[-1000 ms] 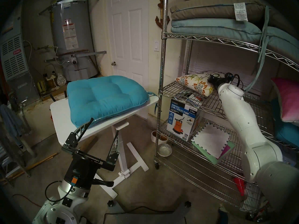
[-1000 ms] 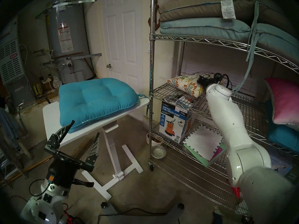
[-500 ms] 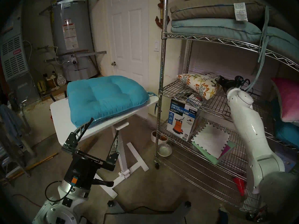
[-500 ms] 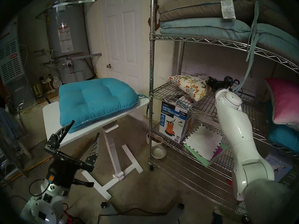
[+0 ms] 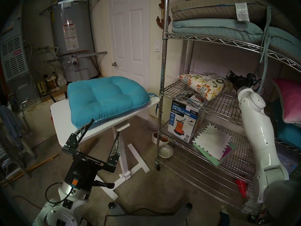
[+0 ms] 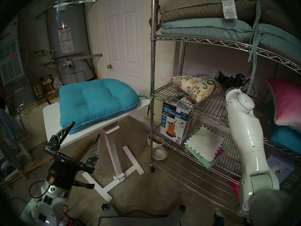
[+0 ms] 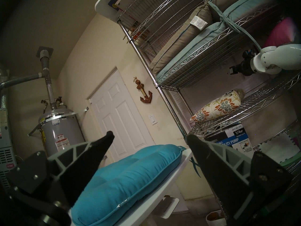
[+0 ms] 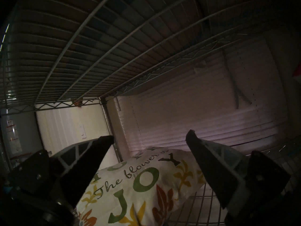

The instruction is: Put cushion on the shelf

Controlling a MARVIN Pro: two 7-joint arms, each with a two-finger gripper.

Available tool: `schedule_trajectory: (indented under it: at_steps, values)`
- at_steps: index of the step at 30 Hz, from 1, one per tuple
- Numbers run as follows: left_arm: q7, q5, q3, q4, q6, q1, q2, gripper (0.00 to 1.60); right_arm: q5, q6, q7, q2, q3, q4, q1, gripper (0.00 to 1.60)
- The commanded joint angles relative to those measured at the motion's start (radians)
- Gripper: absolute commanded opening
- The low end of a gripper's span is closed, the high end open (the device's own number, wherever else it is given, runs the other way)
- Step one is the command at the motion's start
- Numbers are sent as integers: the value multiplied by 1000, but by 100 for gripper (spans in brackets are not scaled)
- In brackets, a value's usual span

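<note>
The right gripper (image 8: 149,137) is now sitting clear of the cushion (image 5: 205,85), its 2 fingers spread apart with nothing between them, whereas half a second ago it was pressed against the cushion's right end and 1 second ago it was lying over its top. In the head view, right of centre, the cushion is resting on the middle tier of the shelf (image 5: 211,105), one end propped up and the "JOY" lettering showing; in the right wrist view it is filling the lower middle of the frame below the open fingers. By this reading the placing is done and the arm is backing out. Open room is lying to the lower right of the frame, but the wire tier overhead is close above the wrist and dangling blue ties (image 5: 263,41) are hanging just beside it, so a snag looks possible. The left gripper (image 5: 104,127), lower left, is idling with fingers wide apart near the teal seat cushion (image 5: 105,96) on the white table (image 5: 65,123).
</note>
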State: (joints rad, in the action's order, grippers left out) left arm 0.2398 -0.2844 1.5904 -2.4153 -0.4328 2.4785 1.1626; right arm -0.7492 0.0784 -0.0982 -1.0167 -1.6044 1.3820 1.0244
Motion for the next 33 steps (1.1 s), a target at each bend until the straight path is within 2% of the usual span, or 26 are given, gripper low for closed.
schedule_trajectory:
  at_steps: [1,9,12,30,31,32,33]
  values:
    - [1,1,0,-28,0,-1,1,160,-23,-9,19,18,-42,118,90,160]
    - [2,1,0,-28,0,-1,0,160,-47,-6,32,20,-82,204,186,160]
    - [3,1,0,-28,0,-1,-1,160,-65,-4,40,19,-114,279,260,160]
    - [5,1,0,-28,0,0,-4,160,-118,-8,92,11,-216,490,420,160]
    - [5,1,0,-28,0,0,-4,160,-122,-6,94,8,-221,522,439,160]
    - [6,1,0,-28,0,0,-4,160,-126,-6,99,7,-222,508,443,160]
    - [6,1,0,-28,0,0,-5,160,-129,-3,101,4,-226,545,462,160]
